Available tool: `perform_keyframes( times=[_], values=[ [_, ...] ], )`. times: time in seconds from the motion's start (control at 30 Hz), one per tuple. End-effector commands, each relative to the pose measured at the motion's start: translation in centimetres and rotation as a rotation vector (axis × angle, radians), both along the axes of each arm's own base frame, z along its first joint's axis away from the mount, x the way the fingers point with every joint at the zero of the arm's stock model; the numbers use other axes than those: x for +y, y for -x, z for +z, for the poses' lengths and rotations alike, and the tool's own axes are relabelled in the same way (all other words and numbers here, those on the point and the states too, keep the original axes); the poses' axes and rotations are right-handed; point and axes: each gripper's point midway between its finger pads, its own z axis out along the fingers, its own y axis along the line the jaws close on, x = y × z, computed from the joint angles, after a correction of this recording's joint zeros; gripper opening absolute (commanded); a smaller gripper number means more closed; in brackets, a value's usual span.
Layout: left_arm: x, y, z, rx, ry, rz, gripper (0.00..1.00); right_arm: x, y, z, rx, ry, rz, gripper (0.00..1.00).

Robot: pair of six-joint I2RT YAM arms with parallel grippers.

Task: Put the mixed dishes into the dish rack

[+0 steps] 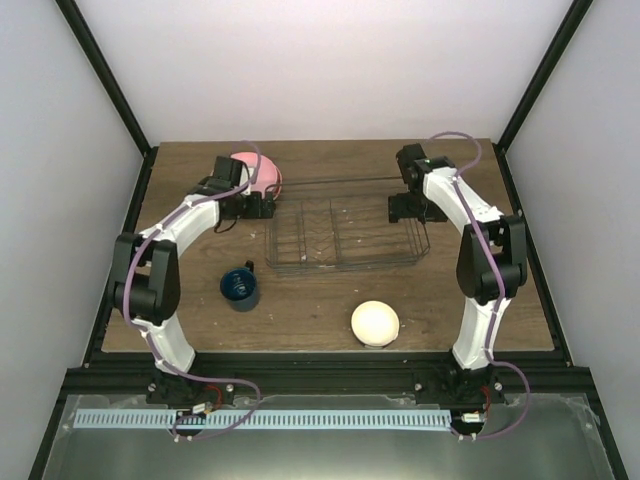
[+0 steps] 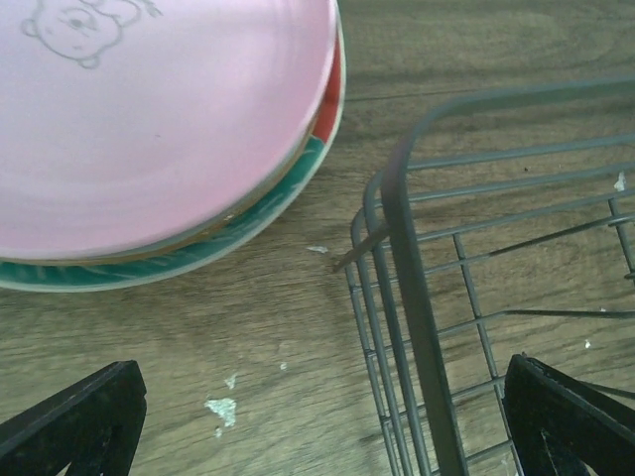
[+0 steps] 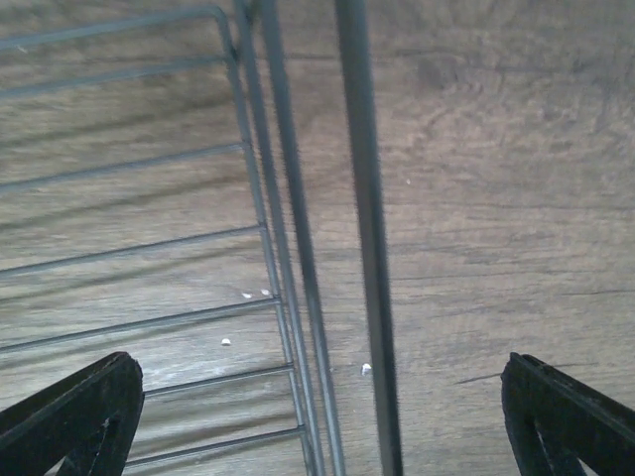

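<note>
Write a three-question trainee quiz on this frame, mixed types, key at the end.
1. True or false: the dish rack holds a plate.
2. The top plate of the stack is: A pink, B white, C black.
3. Fill in: the left gripper and the right gripper are both ___.
Key: 1 false; 2 A; 3 open.
</note>
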Motion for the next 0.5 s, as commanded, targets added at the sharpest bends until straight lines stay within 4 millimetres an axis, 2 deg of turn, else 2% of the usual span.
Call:
perform_keyframes(
  times=[0.0, 0.17, 0.33, 0.47],
  values=[
    [-1.2, -0.8, -0.5, 0.002, 0.002, -0.013, 1.00, -0.6, -0.2, 1.1, -0.066, -0.033, -0.013, 1.00],
    [-1.0, -1.6, -1.0, 0.005, -0.019, -0.002, 1.00, -0.1, 1.5, 0.3, -0.018, -0.076, -0.014, 1.00],
    [-0.8, -2.6, -1.4, -0.001, -0.048, 0.002, 1.00, 1.8, 4.1, 0.9, 0.027, -0.215, -0.030, 1.00],
    [-0.9, -3.3, -1.8, 0.007, -0.052, 0.000, 1.00, 3.1, 6.2, 0.7, 0.080, -0.289, -0.031, 1.00]
  ],
)
